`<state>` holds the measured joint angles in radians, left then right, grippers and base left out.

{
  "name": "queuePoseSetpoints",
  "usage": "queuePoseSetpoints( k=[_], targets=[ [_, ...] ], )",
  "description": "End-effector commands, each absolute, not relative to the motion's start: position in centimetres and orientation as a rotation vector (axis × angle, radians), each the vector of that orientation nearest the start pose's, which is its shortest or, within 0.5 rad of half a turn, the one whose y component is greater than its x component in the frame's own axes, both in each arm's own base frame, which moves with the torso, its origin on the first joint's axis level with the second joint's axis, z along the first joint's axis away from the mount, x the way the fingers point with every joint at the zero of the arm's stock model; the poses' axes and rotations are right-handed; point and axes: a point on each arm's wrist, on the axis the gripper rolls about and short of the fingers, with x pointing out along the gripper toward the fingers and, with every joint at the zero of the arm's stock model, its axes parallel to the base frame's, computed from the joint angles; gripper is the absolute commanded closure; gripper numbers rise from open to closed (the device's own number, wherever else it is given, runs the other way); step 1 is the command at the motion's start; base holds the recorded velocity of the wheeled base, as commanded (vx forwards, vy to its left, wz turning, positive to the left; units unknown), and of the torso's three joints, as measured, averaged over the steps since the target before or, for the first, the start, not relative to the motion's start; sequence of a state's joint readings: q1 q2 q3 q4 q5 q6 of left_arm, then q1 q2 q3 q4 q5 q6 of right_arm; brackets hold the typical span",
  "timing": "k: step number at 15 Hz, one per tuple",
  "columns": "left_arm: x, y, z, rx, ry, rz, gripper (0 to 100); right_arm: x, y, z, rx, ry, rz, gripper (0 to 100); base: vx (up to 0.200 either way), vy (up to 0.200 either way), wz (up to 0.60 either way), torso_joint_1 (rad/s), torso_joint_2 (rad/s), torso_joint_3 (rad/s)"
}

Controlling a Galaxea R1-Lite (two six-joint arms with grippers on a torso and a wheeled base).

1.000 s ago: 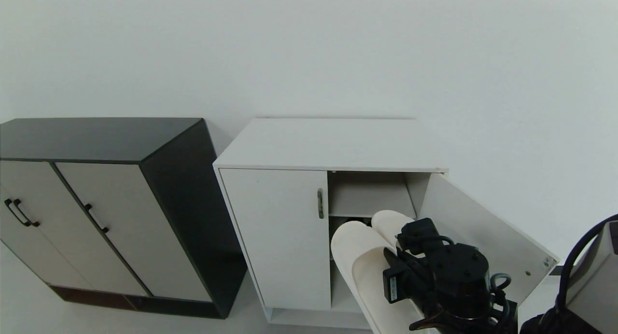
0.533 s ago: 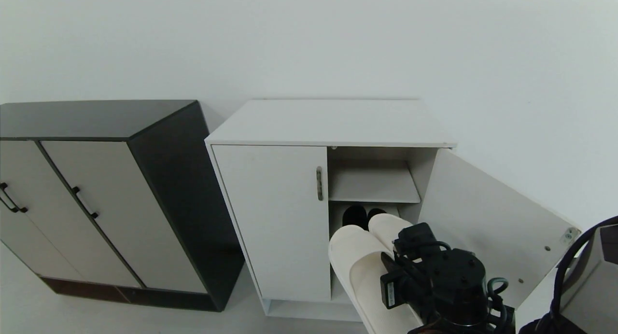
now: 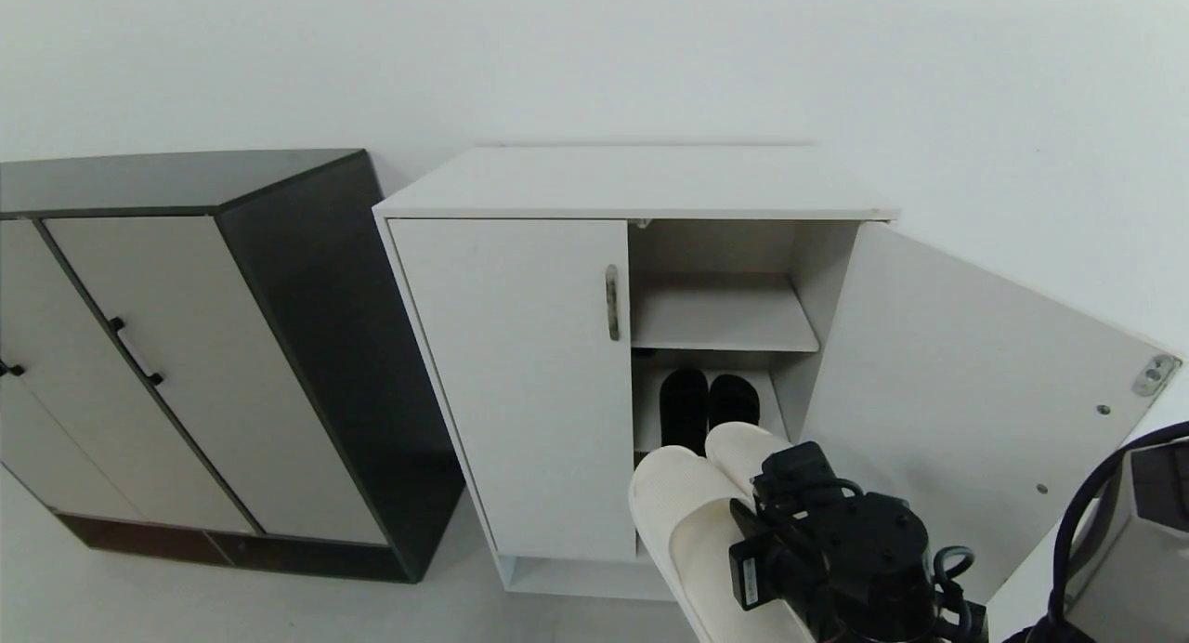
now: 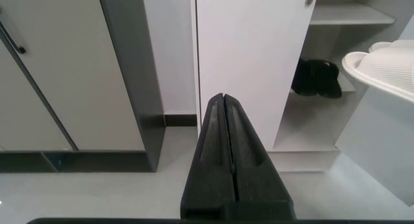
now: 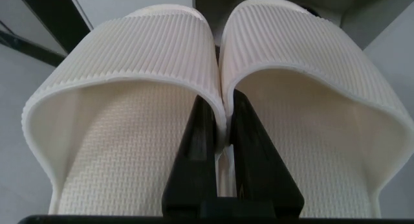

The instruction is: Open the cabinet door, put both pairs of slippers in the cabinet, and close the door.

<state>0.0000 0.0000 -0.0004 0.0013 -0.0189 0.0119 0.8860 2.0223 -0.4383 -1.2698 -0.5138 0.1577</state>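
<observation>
Where the left gripper (image 4: 224,106) hangs low in front of the furniture, we find its two fingers pressed flat together with nothing between them.

We count two cabinets standing side by side against the wall. At far left is one dark cabinet (image 3: 288,346) with three beige doors (image 3: 186,373), all closed, and two black handles (image 3: 135,352).

To its right stands one white cabinet (image 3: 632,180), with two doors. Its left door (image 3: 520,383) is closed and carries one vertical metal handle (image 3: 611,302). Behind the open half we see two shelves. The upper shelf (image 3: 720,313) is bare. The lower shelf (image 3: 650,411) bears one pair of black slippers (image 3: 708,403), two pieces set side by side with toes toward the back.

One pair of cream slippers (image 3: 687,504), two pieces, is held in front of the open compartment, below the black pair in the head view, toes pointing at the cabinet. We cannot tell whether the toes have crossed the front edge. The right gripper (image 5: 222,117) grasps this pair: its two fingers (image 5: 200,130) clamp the adjoining inner walls of both slippers together.

At far right, the right door (image 3: 957,383) is swung wide open, its inner face toward us.
</observation>
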Motion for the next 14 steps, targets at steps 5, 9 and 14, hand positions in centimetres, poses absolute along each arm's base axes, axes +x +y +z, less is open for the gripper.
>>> queuePoseSetpoints(
  k=[5, 9, 14],
  targets=[
    [-2.27, -0.04, 7.54, 0.011, 0.003, -0.020, 100, 19.99, 22.18, 6.07, -0.054, 0.278, 0.336, 100, 0.000, 0.000, 0.00, -0.115, 0.46, 0.347],
    [-2.27, -0.04, 7.54, 0.011, 0.003, -0.020, 100, 20.12, 22.21, 5.74, -0.057, 0.286, 0.335, 100, 0.000, 0.000, 0.00, -0.052, 0.44, 0.373],
    [-2.27, -0.04, 7.54, 0.009, 0.003, -0.018, 100, 20.25, 22.35, 5.52, -0.060, 0.290, 0.334, 100, 0.000, 0.000, 0.00, -0.007, 0.23, 0.210]
  ],
)
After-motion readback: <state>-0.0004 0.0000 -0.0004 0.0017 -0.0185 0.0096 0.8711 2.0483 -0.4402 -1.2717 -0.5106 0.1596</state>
